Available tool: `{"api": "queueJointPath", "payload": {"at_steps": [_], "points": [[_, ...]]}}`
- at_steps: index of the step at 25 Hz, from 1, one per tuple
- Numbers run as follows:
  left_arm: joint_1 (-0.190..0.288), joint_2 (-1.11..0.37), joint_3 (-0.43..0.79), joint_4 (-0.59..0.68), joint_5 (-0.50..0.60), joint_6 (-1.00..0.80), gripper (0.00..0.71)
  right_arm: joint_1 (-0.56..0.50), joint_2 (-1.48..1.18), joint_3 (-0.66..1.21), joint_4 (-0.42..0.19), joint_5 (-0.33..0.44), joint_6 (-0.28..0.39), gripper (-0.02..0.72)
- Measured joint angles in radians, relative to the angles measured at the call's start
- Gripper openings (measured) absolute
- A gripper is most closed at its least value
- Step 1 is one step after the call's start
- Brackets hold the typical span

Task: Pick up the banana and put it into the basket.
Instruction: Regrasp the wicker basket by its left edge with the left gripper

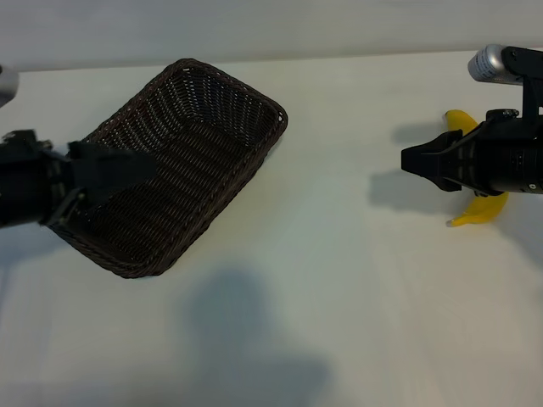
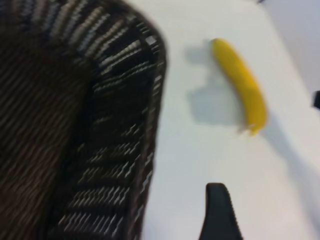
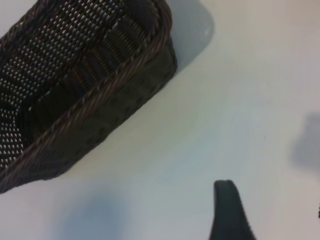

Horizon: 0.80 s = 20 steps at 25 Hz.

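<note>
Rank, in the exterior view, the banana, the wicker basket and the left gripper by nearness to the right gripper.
1. Curved yellow banana: right beside the right gripper, partly hidden behind that arm.
2. Dark brown woven wicker basket: left of centre.
3. Left gripper: far left, over the basket's near end.

In the exterior view, the right gripper (image 1: pixel 405 159) and its arm cover the middle of the banana (image 1: pixel 462 121), leaving only its two ends showing. The left gripper (image 1: pixel 144 165) reaches over the near-left corner of the basket (image 1: pixel 246 93), hiding that stretch of rim. Both arms run off the picture's sides. The left wrist view is smeared: the basket (image 2: pixel 120 100) weave blurs and runs off the edge, and the banana (image 2: pixel 242 85) stem tip is perhaps pale, hard to tell.
</note>
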State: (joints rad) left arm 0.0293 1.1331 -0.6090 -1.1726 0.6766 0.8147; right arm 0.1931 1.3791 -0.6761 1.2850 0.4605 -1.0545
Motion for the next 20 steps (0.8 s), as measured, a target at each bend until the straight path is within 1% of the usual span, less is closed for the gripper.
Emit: {"api": "queueJointPath", "payload": {"at_steps": [4,7,10,14,20], "points": [[0.000,-0.063,0.000,0.221,-0.039,-0.253,0.505,0.000,0.000,0.000,-0.001,-0.001,0.000,0.435],[0.000,-0.074,0.000,0.383,-0.054,-0.432,0.505,0.000,0.000,0.000,-0.001,-0.001,0.000,0.435],[0.000,-0.075,0.000,0.511,-0.066,-0.572,0.505,0.000,0.000,0.000,-0.001,-0.001,0.000,0.435],[0.000,-0.075,0.000,0.593,-0.071,-0.679,0.505,0.000,0.000,0.000,-0.001,-0.001,0.000,0.435],[0.000,-0.032,0.000,0.637,-0.080,-0.724,0.505,0.000,0.000,0.000,-0.001,-0.001,-0.002,0.435]]}}
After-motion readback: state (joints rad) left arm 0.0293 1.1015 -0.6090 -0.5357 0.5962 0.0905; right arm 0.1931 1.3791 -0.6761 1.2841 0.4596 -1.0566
